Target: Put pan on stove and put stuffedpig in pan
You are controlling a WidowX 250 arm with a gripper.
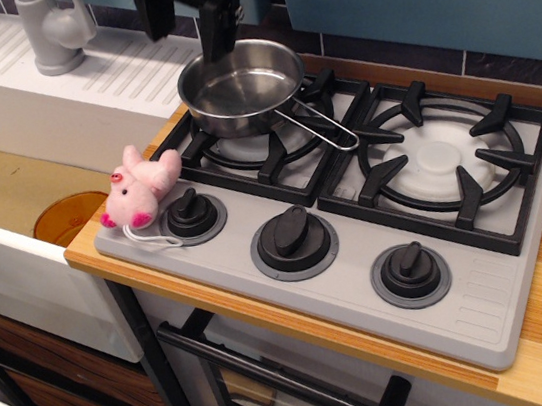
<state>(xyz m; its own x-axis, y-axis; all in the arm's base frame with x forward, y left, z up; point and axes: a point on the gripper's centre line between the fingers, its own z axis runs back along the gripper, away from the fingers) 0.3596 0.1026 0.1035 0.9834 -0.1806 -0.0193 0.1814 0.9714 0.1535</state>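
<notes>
The black gripper (186,18) is hanging above the far rim of the small shiny steel pan (240,86), jaws spread apart and holding nothing. The pan is sitting on the grey two-burner stove's (465,292) left grate, while the pink plush stuffedpig (139,186) is lying by the leftmost knob.

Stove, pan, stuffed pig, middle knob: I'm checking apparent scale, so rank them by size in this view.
1. Stove
2. Pan
3 and 4. Stuffed pig and middle knob look alike; unranked.
</notes>
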